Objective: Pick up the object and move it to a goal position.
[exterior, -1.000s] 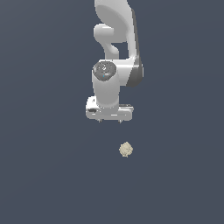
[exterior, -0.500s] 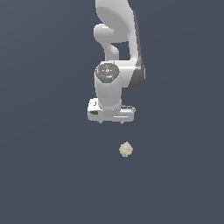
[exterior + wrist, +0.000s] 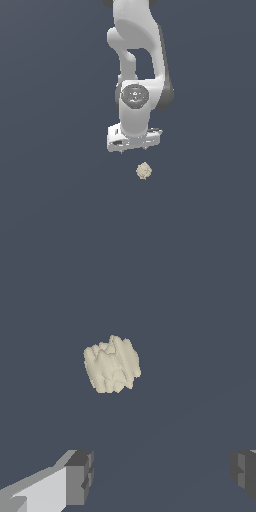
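I had the gripper (image 3: 134, 148) hanging above the dark floor (image 3: 55, 200), jaws spread wide and empty, as the wrist view showed with one finger (image 3: 79, 477) at each side of its frame and clear space between. The lump (image 3: 144, 171) sat alone on the floor, near the gripper but apart from it, and off the line between the fingers. I judged the wide spread suited a straddling grasp on something so small. The pick had not begun; the gripper needed centring over the lump before any descent. No goal marker showed in either view.
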Motion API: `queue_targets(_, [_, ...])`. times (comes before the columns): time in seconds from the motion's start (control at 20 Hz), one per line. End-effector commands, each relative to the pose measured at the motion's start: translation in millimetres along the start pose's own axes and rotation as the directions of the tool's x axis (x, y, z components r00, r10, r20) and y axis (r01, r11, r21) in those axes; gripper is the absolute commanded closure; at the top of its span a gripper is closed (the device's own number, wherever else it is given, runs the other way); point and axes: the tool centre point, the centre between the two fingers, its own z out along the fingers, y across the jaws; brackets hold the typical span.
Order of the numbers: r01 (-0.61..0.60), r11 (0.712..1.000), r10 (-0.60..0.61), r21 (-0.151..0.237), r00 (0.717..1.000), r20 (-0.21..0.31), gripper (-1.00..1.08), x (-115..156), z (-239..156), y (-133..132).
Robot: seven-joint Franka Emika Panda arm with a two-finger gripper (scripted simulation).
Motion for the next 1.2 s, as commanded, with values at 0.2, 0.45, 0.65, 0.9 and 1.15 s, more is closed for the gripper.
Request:
queue_targets(0.2, [0.18, 0.984, -0.18, -0.017, 0.984, -0.014, -0.92, 36.0, 15.9, -20.3])
queue_targets(0.45, [0.272, 0.962, -0.273, -0.027, 0.962, -0.021, -0.92, 53.9, 25.1, -31.5])
queue_targets(0.65, [0.316, 0.948, -0.316, -0.031, 0.948, -0.024, -0.92, 62.1, 29.8, -37.0])
queue_targets(0.9, [0.335, 0.942, -0.336, -0.033, 0.942, -0.026, -0.92, 65.8, 31.9, -39.5])
queue_targets(1.15, [0.331, 0.943, -0.332, -0.032, 0.943, -0.025, -0.92, 65.0, 38.5, -39.1])
